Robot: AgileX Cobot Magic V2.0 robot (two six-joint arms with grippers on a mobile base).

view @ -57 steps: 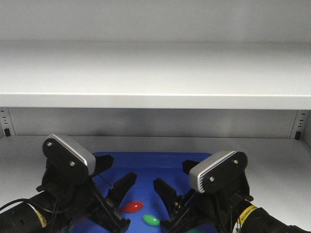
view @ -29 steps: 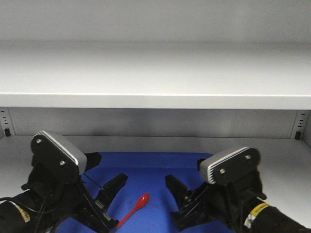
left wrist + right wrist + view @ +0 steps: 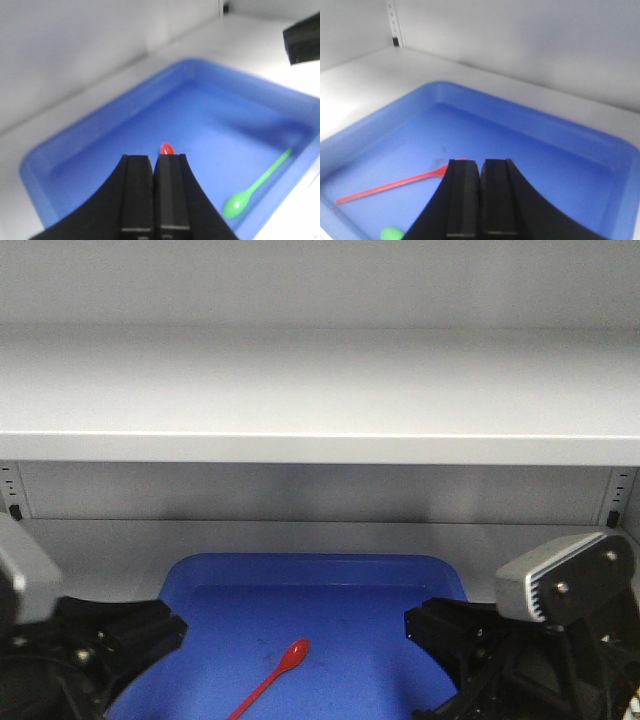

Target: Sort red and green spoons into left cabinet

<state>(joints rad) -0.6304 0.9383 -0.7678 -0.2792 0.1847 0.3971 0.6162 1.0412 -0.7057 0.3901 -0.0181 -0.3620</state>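
Soft, even light fills the pale grey-white cabinet interior (image 3: pixel 320 390) in the front view; a dim band of shadow lies under the horizontal shelf along the back wall. The blue rounded-corner plastic tray (image 3: pixel 400 575) looks saturated and slightly grainy. In the left wrist view the cabinet floor at the right edge is blown out white, and the thin bright green plastic spoon (image 3: pixel 252 187) is soft. Both wrist views are hazy, with the black closed end effectors blurred close to the lens.

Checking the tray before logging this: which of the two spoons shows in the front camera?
The red spoon, lying in the blue tray. The green spoon appears only in the wrist views, also in the tray.
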